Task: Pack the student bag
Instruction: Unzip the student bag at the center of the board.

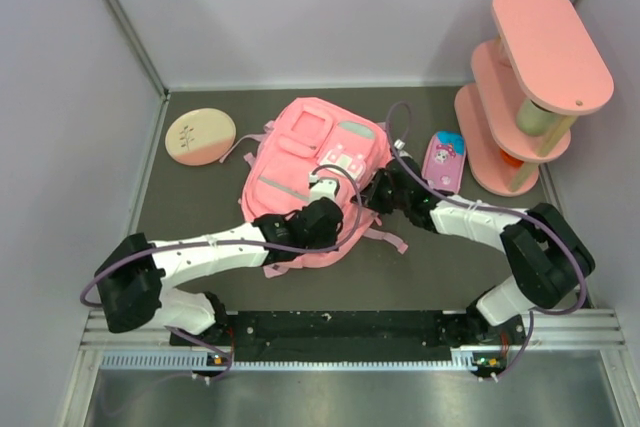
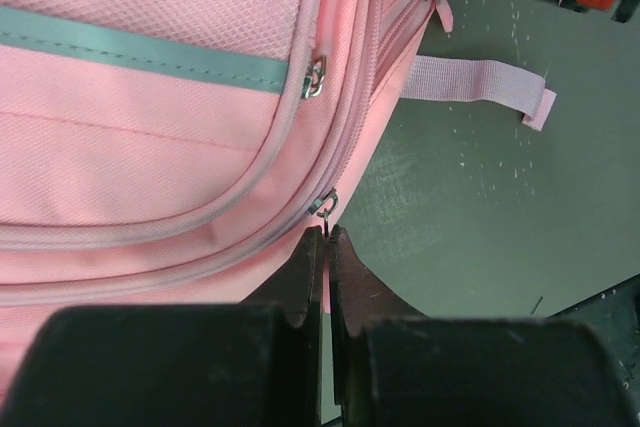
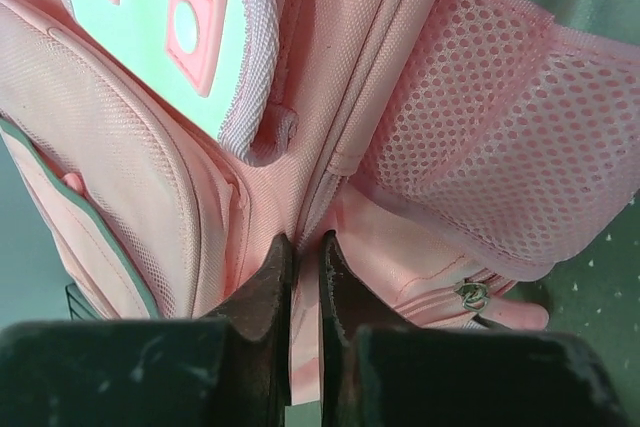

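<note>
The student bag [image 1: 300,147] lies flat in the middle of the desk [image 1: 430,267], under both hands. The left hand [image 2: 322,239] is clenched on a zipper pull [image 2: 322,205] at the bag's edge. Bare desk lies open to its right, with a loose strap [image 2: 480,82] beyond. The right hand [image 3: 303,247] pinches a fold of bag fabric just below the pale patch [image 3: 150,37], whose pink marks are not legible. A pencil case [image 1: 443,159] sits just beside that hand.

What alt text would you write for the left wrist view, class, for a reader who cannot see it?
The left end effector pinches a zipper pull at the edge of a pink backpack, its fingers almost closed. A pink strap lies flat on the dark table beside it.
</note>
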Tool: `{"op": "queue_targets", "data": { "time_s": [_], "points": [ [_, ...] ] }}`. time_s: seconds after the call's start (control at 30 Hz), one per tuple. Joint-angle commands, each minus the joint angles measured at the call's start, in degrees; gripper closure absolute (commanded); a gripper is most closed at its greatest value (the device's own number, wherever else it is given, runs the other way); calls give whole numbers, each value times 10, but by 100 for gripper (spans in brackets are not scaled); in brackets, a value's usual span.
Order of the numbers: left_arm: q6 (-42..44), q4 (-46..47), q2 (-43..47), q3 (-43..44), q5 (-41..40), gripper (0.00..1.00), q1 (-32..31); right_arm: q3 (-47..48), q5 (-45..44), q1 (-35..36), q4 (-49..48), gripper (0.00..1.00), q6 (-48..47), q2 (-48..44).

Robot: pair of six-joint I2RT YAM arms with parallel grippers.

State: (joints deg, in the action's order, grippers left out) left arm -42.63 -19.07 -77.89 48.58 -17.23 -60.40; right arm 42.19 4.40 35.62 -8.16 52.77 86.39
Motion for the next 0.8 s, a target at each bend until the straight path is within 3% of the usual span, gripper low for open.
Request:
{"op": "queue_targets", "data": {
  "time_s": [0.0,0.27,0.43,0.47,0.57,0.7,0.77],
  "points": [
    [11,-23,51,-4,-16,100,-5,46,-42,-38,-10,100,-46,-10],
    [-5,-119,127,-80,-51,100,70,157,-21,-85,31,100,-115,40],
    [11,-78,152,-115,-28,100,89,229,62,-99,79,98,-158,82],
    [17,-54,155,-114,-17,100,89,222,77,-99,76,75,-159,76],
    [38,-5,149,-106,23,100,90,160,49,-99,79,38,-143,5],
    [58,19,136,-94,50,100,89,62,7,-95,98,31,-85,-136],
    [71,33,137,-95,62,100,89,-4,29,-87,61,37,-45,-196]
  ]
}}
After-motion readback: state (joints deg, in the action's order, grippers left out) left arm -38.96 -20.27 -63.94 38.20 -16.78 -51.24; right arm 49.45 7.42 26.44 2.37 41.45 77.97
